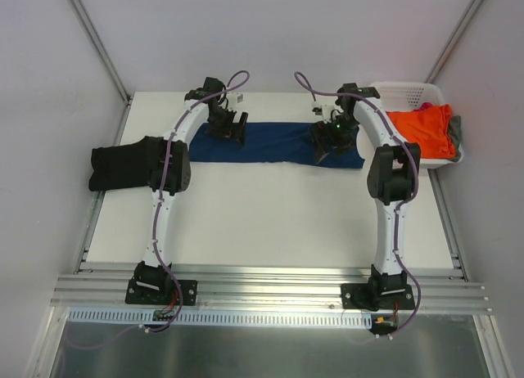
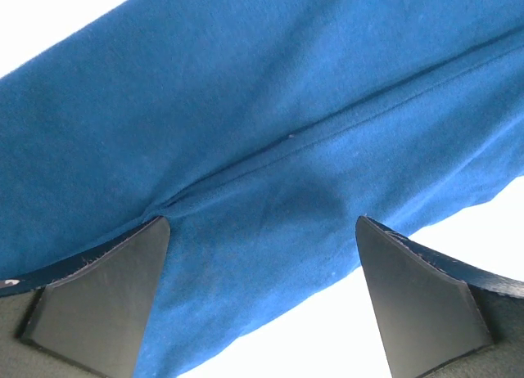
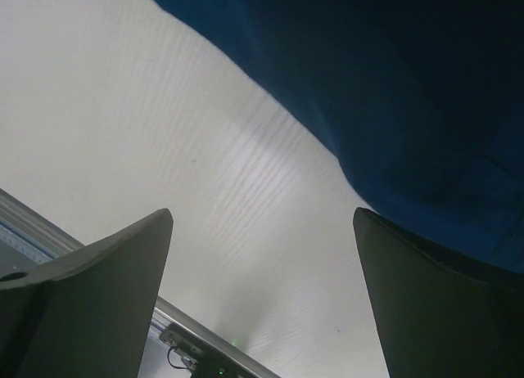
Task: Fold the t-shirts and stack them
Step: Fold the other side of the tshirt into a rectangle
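Navy blue t-shirt (image 1: 274,142) lies flat as a long narrow band across the far part of the table (image 1: 270,218), running left to right. No print shows on the upper face. In the left wrist view a stitched seam (image 2: 327,128) runs diagonally through the cloth.

Left gripper (image 1: 230,129) sits over the left part of the band, pointing down. Jaws spread wide. In its wrist view both fingers (image 2: 106,304) are well apart, with blue cloth filling the space between and beyond them. Nothing is pinched.

Right gripper (image 1: 331,142) is over the right end of the band. Jaws also wide. In its wrist view bare white table lies between the fingers (image 3: 98,296), and the shirt's edge crosses the upper right, ending near the right-hand finger. Whether that finger touches the cloth cannot be told.

Black t-shirt (image 1: 123,167) is a folded block at the left edge of the table, partly hanging over it and partly hidden behind the left arm. It is just left of the blue band.

White plastic basket (image 1: 405,92) stands at the far right corner. An orange t-shirt (image 1: 422,131) is heaped in it and drapes over its near rim. A bit of pink cloth (image 1: 427,106) shows above it, and grey cloth (image 1: 456,132) at its right side.
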Controlling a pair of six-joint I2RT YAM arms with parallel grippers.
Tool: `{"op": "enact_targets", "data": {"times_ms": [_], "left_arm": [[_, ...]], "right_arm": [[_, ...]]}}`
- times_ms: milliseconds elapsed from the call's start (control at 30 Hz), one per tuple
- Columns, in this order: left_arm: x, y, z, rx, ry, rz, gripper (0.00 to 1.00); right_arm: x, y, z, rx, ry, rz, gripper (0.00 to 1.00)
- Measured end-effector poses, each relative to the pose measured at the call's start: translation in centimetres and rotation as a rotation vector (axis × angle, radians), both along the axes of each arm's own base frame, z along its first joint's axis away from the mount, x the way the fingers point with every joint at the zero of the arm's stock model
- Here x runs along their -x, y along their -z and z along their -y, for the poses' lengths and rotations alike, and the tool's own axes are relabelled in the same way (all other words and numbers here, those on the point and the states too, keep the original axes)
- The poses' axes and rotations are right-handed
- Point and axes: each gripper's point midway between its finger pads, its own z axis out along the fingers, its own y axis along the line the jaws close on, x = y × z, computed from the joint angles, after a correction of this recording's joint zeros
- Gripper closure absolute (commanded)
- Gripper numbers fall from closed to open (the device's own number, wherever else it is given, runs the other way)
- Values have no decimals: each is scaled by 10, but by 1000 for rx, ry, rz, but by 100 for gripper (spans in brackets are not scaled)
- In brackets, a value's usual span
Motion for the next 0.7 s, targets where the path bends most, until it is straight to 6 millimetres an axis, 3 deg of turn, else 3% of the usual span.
{"op": "enact_targets", "data": {"times_ms": [167,300,400,500,700], "left_arm": [[11,-2,-3,-5,0,-20,1],[13,-9,-3,-4,0,-15,1],[13,-13,-3,-3,-1,-7,1],[12,-13,-4,-9,-4,-4,1],[9,-14,-10,-21,-17,3,1]], "right_arm": [[-3,57,4,20,17,-113,3],[-13,55,8,11,43,-97,3],[-9,58,11,7,52,-108,3],[8,58,14,8,59,-149,3],[64,57,20,14,69,-308,3]]}}
